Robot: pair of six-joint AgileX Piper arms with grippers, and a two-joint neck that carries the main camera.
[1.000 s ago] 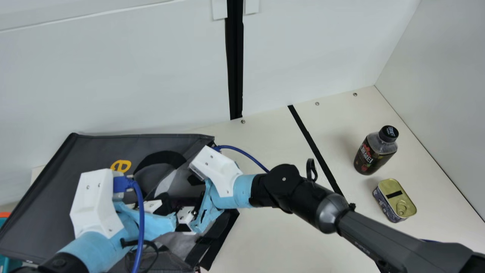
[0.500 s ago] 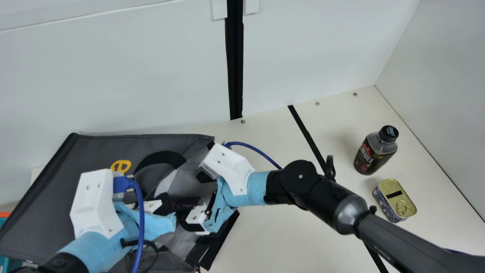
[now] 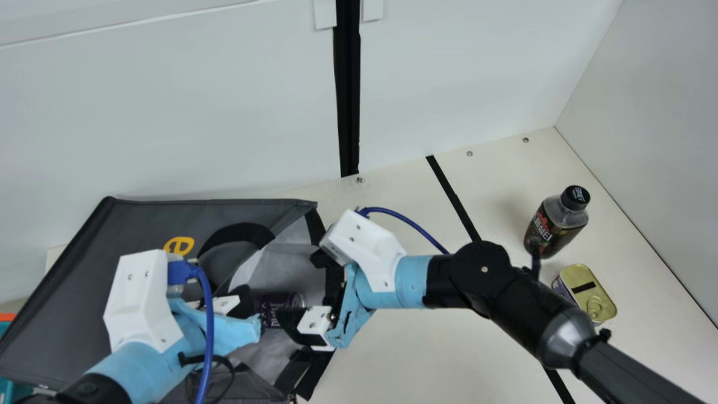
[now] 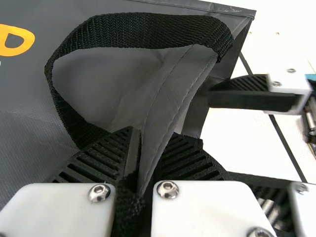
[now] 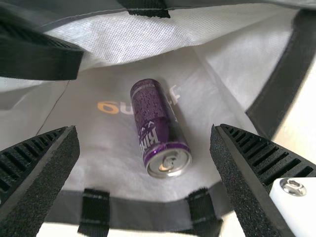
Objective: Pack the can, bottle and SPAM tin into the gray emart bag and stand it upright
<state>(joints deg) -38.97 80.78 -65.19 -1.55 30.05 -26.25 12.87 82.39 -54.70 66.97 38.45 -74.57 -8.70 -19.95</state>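
Observation:
The gray emart bag (image 3: 140, 224) lies on its side, its mouth facing right. My left gripper (image 3: 242, 306) holds the bag's upper edge; in the left wrist view that gripper (image 4: 140, 163) is shut on the fabric beside a black strap. The purple can (image 3: 275, 306) lies inside the bag, and the right wrist view shows the can (image 5: 157, 123) on the lining. My right gripper (image 3: 305, 292) is at the bag's mouth; in the right wrist view the gripper (image 5: 144, 143) stands open, can between but apart from its fingers. The bottle (image 3: 552, 224) stands at the right, the SPAM tin (image 3: 586, 292) near it.
White walls (image 3: 179, 112) rise behind and at the right of the table (image 3: 404, 348). A black tape line (image 3: 454, 196) crosses the table between bag and bottle. A teal and orange object (image 3: 7, 387) is at the far left edge.
My right gripper has moved a little up and to the right, still at the bag's mouth, uncovering the can inside. The left arm has kept still, and the bottle and tin have not moved.

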